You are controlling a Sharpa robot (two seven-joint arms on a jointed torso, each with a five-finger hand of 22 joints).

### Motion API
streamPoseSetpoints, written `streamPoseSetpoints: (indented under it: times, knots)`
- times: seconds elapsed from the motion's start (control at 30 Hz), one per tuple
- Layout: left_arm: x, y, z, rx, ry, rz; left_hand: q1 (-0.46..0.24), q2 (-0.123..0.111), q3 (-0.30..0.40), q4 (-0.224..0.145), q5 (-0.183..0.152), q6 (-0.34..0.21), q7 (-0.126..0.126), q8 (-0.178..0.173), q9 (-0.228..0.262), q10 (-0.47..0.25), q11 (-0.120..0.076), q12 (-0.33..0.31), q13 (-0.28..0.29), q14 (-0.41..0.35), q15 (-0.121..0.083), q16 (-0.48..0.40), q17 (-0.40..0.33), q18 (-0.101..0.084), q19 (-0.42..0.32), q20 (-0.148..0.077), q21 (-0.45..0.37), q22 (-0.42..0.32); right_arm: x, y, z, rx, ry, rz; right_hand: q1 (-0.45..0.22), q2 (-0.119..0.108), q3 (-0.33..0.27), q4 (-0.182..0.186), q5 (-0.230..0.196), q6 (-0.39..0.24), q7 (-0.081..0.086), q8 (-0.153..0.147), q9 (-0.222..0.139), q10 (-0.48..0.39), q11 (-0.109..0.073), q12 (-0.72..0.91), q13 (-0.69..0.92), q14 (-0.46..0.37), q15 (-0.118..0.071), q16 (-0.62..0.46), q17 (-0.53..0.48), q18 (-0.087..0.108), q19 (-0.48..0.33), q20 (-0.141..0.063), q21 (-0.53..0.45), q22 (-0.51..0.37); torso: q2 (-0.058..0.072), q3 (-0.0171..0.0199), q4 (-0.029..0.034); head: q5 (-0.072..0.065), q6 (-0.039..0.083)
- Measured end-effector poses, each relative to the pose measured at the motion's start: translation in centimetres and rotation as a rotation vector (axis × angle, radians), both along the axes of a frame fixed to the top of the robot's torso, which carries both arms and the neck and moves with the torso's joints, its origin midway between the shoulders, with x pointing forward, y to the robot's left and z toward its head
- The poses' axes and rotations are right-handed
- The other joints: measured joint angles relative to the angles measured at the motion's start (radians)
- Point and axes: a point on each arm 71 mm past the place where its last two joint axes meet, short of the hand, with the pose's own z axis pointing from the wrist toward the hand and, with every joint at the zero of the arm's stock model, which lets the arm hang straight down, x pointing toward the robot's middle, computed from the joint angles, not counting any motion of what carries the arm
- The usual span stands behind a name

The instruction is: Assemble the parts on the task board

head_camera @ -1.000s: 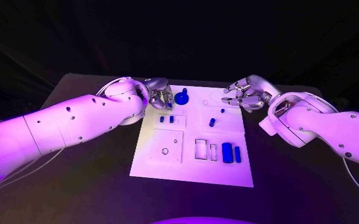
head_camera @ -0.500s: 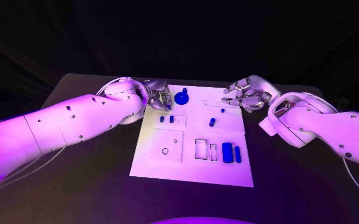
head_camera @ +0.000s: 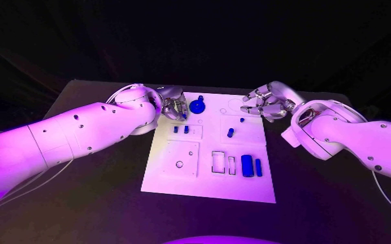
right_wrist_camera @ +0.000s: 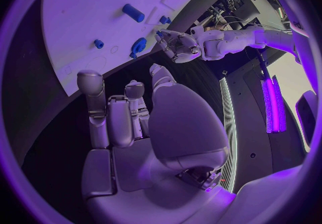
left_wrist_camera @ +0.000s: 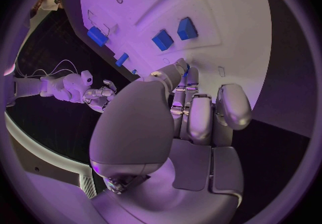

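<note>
**Holding position at the far end of the task board**

Lying lengthwise in the middle of the black tabletop (head_camera: 98, 210), the white task board (head_camera: 208, 184) extends from the robot's side toward the far edge.

Left hand (head_camera: 173, 107): positioned at the far left corner of the board, just beside the large round blue part (head_camera: 198, 107). In the left wrist view the fingers (left_wrist_camera: 190, 82) are drawn together and pointed down at the board surface, and a small sliver of blue shows at the fingertips. The hand is most likely pinching a small blue part there.

Right hand (head_camera: 267, 104): positioned at the far right corner of the board, above its edge. In the right wrist view the fingers (right_wrist_camera: 90, 92) are apart and partly curled, with nothing between them.

Parts on the board, head view:
- Two small blue parts (head_camera: 181, 129) side by side in the raised panel near the left hand.
- One small blue peg (head_camera: 242, 120) and one short blue cylinder (head_camera: 230, 132) in the panel near the right hand, close together.
- Two upright blue blocks (head_camera: 251, 166) side by side at the right edge, next to two empty rectangular slots (head_camera: 224, 163).
- An oval recess (head_camera: 179, 164) in the near left panel, holding no part.

The two hands are well apart, on opposite sides of the board.
</note>
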Motion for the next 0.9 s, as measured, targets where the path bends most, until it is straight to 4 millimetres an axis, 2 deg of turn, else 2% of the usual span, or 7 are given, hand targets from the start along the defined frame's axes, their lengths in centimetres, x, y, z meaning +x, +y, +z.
streamPoseSetpoints:
  times: [0.9]
  knots:
    - [0.16, -0.04, -0.26, 0.015, 0.022, 0.000, 0.000, 0.000, 0.003, -0.003, 0.000, 0.000, 0.000, -0.002, -0.002, 0.000, 0.000, 0.000, 0.000, 0.000, 0.000, -0.005, -0.003, 0.000, -0.004, -0.004, 0.000, -0.002, -0.01, 0.01, 0.00, 0.000, 0.000, 0.000, 0.000, 0.000, 0.000, 0.000, 0.000, 0.000, 0.000, 0.000, 0.000, 0.000, 0.000, 0.000, 0.000, 0.000, 0.000, 0.000, 0.000, 0.000, 0.000, 0.000, 0.000, 0.000, 0.000, -0.0002, 0.0005, -0.001, -0.002]
